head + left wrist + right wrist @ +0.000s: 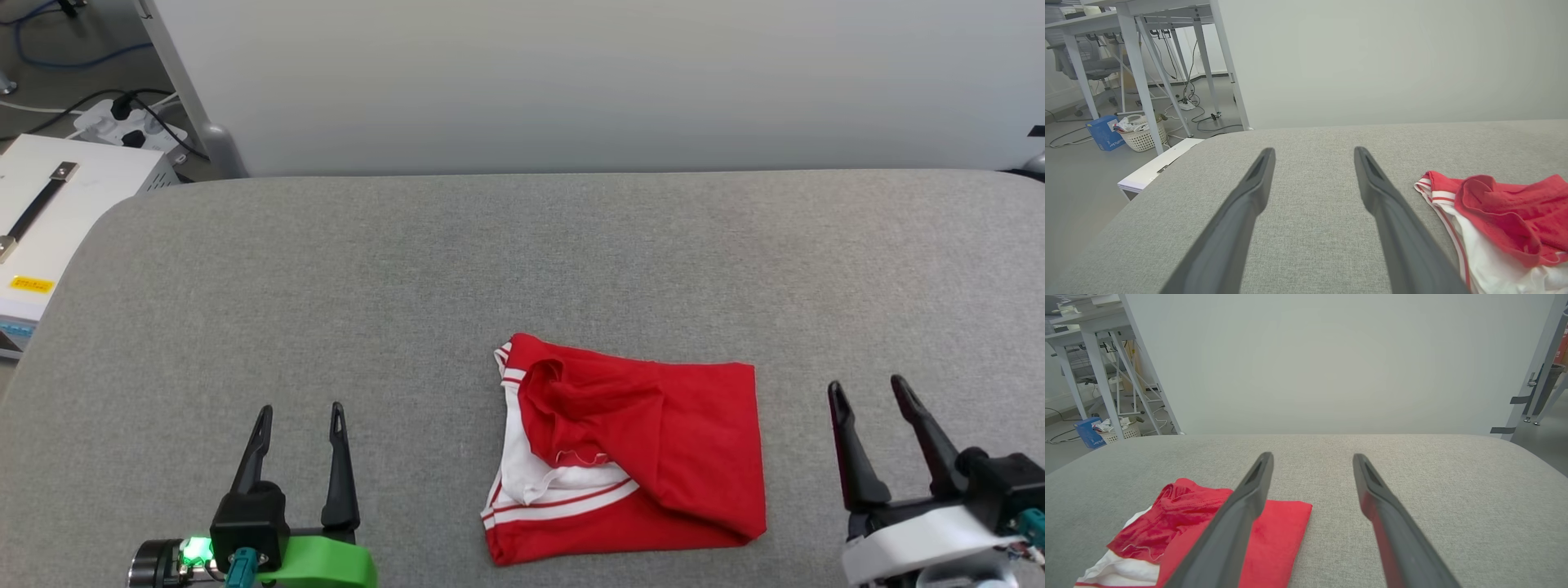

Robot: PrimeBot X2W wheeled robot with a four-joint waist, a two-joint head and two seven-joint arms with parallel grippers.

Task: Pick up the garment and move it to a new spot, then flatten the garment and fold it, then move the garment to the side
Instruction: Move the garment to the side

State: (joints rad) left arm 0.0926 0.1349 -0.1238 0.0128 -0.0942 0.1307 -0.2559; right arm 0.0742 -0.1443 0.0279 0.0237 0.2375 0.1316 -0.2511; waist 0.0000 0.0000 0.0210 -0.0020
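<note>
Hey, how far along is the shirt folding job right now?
The garment lies in a rough, bunched packet on the grey table, not a neat fold. Nothing is in hand: left pincer and right pincer are open, either side of it. Flattening, folding and moving aside look left.

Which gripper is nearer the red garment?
Right. The right gripper sits just right of the garment; the left gripper lies farther off to its left. Neither touches it.
</note>
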